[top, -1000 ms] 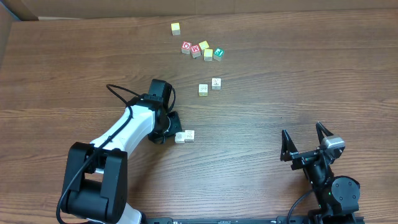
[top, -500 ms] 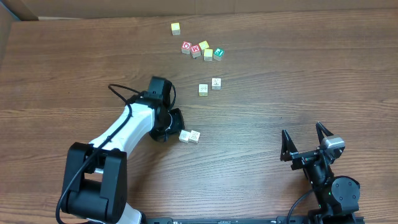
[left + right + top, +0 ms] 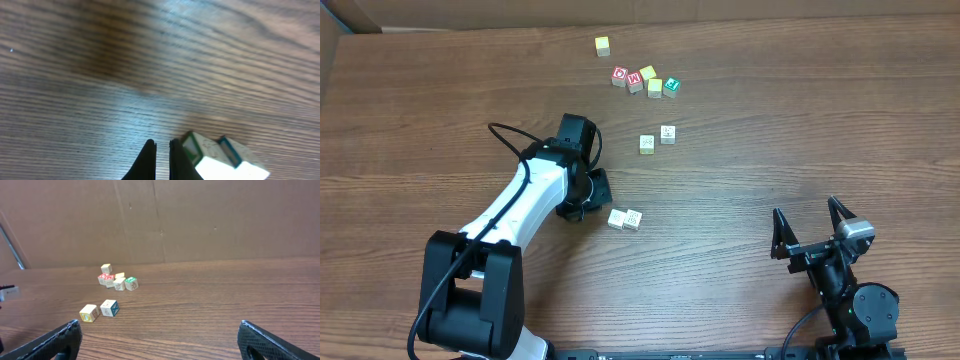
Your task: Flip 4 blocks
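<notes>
Left gripper [image 3: 161,144]: fingers together with only a thin slit between them and nothing clamped. The tips are low over the worktop [image 3: 800,120].
Right gripper [image 3: 806,210]: fingers wide apart and empty, at the near right of the worktop, well away from every cube.
Near-left block [image 3: 617,218]: pale top face, resting on the worktop just beside the left gripper's tips. Whether it touches them cannot be told.
Near-right block [image 3: 633,220]: pale, pressed side by side against the near-left block.
Near pair, direction: the cubes have no long side. Their row runs left to right across the worktop, and both are turned a little askew to the wood grain.
Near pair, wrist view: one side face has a green border and the other a blue-green one. The view is blurred.
Far-left block [image 3: 647,145]: cream top with a faint mark, near the middle of the worktop.
Far-right block [image 3: 667,134]: pale, close to the far-left block with a small gap, set slightly farther back, so this row slants.
Coloured cubes [image 3: 636,80]: a tight cluster of red, green and yellow faces behind the far pair.
Yellow cube [image 3: 603,45]: alone, farthest back.
</notes>
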Controlling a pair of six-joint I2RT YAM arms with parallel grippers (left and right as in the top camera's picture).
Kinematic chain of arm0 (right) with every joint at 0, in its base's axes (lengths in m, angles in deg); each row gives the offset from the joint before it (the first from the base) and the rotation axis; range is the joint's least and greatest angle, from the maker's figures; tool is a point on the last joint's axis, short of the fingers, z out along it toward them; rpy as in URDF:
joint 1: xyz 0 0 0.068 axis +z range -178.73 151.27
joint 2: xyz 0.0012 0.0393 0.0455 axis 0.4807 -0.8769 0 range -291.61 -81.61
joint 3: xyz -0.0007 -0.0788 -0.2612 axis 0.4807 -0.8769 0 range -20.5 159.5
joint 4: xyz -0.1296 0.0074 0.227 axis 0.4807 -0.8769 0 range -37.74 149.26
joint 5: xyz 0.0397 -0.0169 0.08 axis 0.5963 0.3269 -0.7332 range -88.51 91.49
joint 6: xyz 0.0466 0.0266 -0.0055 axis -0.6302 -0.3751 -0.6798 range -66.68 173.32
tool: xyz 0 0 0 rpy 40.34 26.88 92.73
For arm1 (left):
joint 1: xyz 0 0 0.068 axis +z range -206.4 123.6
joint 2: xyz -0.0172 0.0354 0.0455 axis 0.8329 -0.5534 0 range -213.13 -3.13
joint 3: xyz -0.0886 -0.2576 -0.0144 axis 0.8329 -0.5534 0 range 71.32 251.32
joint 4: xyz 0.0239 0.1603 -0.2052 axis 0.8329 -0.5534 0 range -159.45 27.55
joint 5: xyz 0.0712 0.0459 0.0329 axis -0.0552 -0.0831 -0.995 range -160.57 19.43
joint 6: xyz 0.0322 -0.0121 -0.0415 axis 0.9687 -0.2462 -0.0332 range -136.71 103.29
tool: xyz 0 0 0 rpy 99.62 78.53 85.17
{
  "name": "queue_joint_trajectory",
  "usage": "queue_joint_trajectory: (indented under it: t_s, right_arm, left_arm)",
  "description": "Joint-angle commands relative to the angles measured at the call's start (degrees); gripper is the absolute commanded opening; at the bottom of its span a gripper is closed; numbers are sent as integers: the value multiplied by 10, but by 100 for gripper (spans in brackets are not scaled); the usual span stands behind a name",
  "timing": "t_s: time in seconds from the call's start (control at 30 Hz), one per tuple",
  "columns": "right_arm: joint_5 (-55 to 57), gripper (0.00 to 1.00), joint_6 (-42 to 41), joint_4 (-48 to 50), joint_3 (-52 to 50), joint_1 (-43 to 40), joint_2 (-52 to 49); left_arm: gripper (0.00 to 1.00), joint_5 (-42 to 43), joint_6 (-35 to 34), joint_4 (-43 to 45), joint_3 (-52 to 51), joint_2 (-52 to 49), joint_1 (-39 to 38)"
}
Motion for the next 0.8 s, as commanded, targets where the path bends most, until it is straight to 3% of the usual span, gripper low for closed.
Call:
queue_joint_trajectory:
  t_s: [0.0,0.27,0.77]
  right_arm:
    - [1,100,2,3,-6,-3,2]
    - [1,100,2,3,-6,-3,2]
    - [0,100,2,3,-6,-3,2]
  left_arm:
    - [4,-14,11,1,-22,2,-6]
    - [4,-14,9,23,-40,-3,-43]
    - [4,4,-8,-17,-39,-2,-63]
